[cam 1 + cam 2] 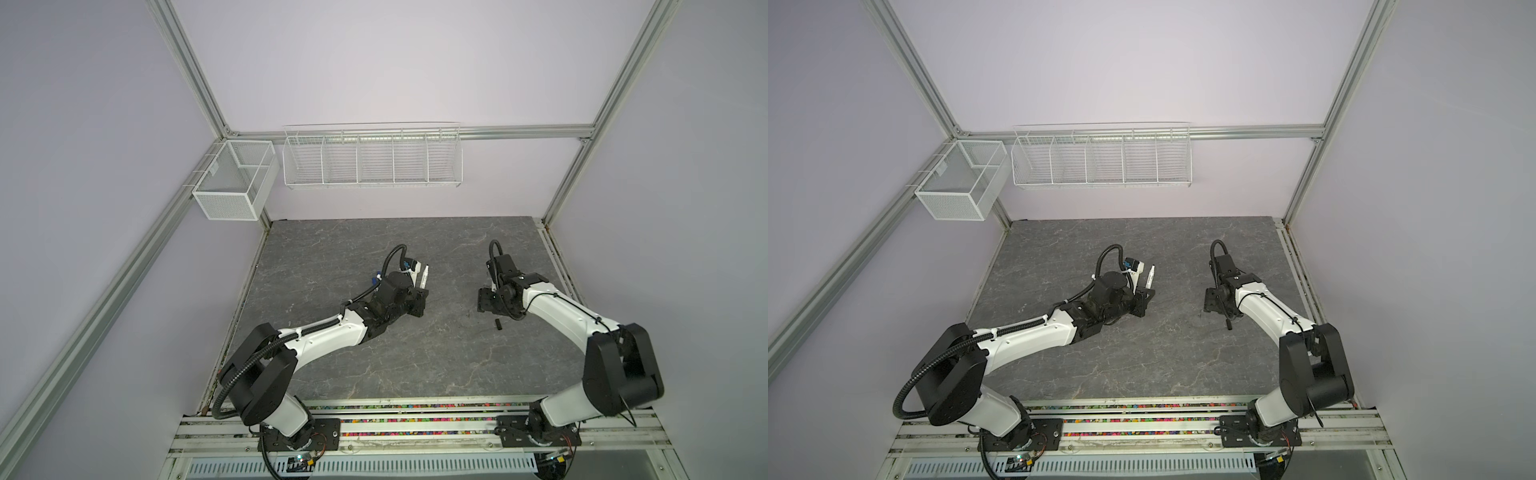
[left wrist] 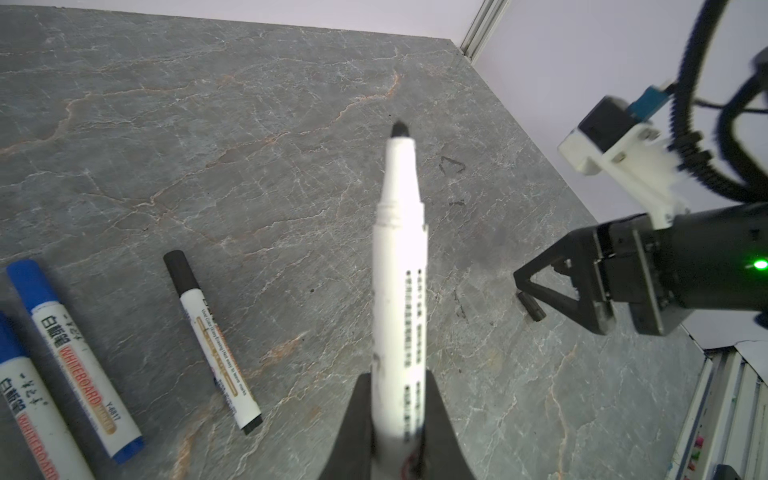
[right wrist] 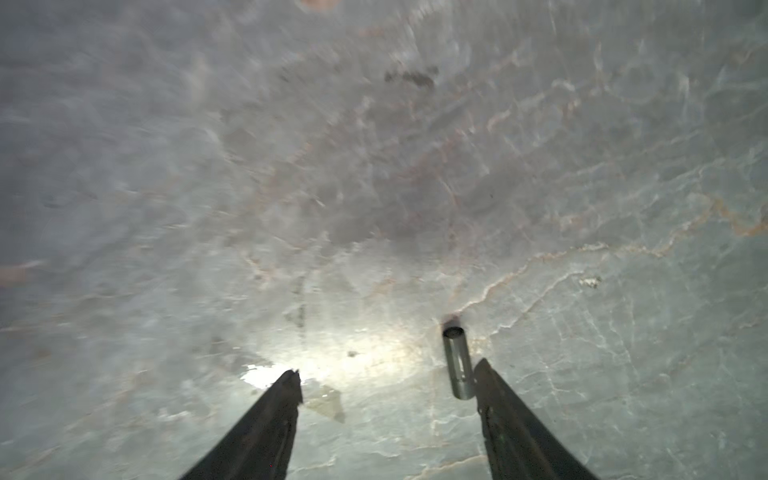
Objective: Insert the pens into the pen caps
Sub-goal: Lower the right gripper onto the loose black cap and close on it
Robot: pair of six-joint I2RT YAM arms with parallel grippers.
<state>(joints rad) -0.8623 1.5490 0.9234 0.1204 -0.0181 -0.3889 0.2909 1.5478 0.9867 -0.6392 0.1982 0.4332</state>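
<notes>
My left gripper (image 2: pixel 397 376) is shut on the barrel of an uncapped white pen (image 2: pixel 400 266), whose black tip points away over the table. Both top views show this pen (image 1: pixel 424 278) (image 1: pixel 1149 277) sticking up from the left gripper (image 1: pixel 419 303). My right gripper (image 3: pixel 386 370) is open, low over the table, with nothing between its fingers. A black pen cap (image 3: pixel 457 361) lies on the table right beside one fingertip; whether they touch I cannot tell. In both top views the cap (image 1: pixel 497 323) (image 1: pixel 1228 323) lies near the right gripper (image 1: pixel 484 301).
The left wrist view shows a black-capped pen (image 2: pixel 214 345) and two blue-capped pens (image 2: pixel 75 361) (image 2: pixel 25 415) lying on the grey stone table (image 1: pixel 374 365). A wire rack (image 1: pixel 372 160) and a mesh box (image 1: pixel 235 180) hang on the back frame.
</notes>
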